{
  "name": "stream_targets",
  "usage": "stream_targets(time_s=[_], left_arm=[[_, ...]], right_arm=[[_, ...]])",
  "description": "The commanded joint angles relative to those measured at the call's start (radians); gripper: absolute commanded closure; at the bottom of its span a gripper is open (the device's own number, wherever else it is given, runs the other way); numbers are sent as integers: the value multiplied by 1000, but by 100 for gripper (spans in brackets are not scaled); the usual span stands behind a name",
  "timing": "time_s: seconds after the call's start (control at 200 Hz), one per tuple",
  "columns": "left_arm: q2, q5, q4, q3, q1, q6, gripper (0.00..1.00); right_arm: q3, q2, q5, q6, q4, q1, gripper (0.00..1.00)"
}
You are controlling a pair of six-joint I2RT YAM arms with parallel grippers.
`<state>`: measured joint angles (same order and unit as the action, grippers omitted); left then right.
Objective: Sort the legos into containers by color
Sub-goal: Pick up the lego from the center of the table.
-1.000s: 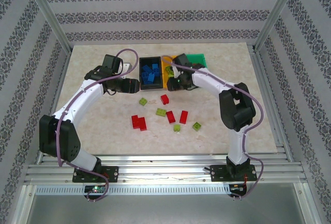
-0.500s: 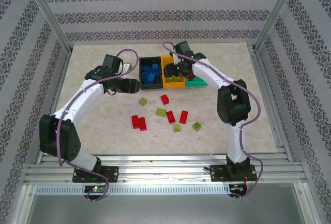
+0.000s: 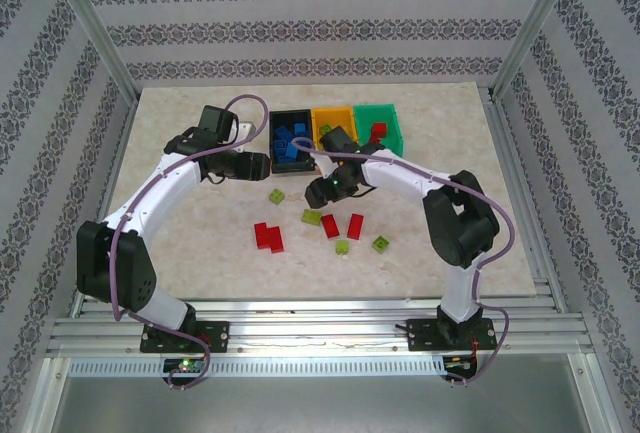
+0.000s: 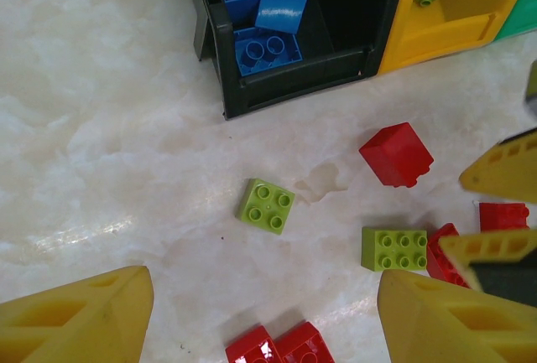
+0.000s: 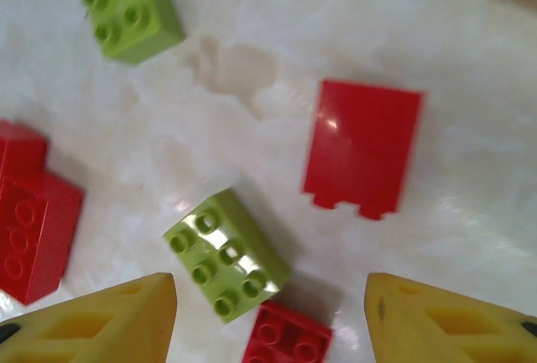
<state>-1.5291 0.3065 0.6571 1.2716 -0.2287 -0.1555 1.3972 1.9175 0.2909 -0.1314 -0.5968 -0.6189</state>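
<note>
Top view:
- Black plastic bin [image 3: 292, 170], orange-yellow plastic bin [image 3: 340, 113] and green plastic bin [image 3: 388, 113] stood in row at far edge of marble-look table [image 3: 450, 153].
- Blue studded bricks [image 3: 290, 141] lay in black bin, one red brick [image 3: 377, 131] in green bin.
- Loose red and lime bricks lay mid-surface.
- Left gripper [image 3: 262, 164] hung just beside black bin; right gripper [image 3: 318, 191] over loose bricks.

Left wrist:
- Yellow fingers [image 4: 84, 321] were spread wide, holding nothing.
- Square lime brick [image 4: 267, 205] lay ahead, untouched.

Right wrist:
- Claw gaped wide, empty.
- Oblong lime brick [image 5: 226, 254] lay between fingers; smooth-faced red brick [image 5: 362, 147] nearby.
</note>
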Motion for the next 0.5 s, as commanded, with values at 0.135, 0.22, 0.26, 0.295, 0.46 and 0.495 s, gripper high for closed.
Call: stream_targets(time_s=[0.135,0.22,0.26,0.295,0.46,0.495], left_arm=[[-16,0,16,14,10,27,29],[-14,-5,18,14,10,28,29],[-13,-5,18,14,10,28,29],[-13,-5,17,14,10,28,29],[-14,-1,18,15,10,28,29],[-14,-1,18,15,10,28,29]], right_arm=[[44,65,-19,119,-45,-64,39],[63,83,-28,146,-63,-82,39],[70,90,-38,157,-71,-88,39],[73,96,-47,163,-76,-92,39],[88,122,-88,189,-102,-103,39],[91,126,-94,195,-106,-105,39]])
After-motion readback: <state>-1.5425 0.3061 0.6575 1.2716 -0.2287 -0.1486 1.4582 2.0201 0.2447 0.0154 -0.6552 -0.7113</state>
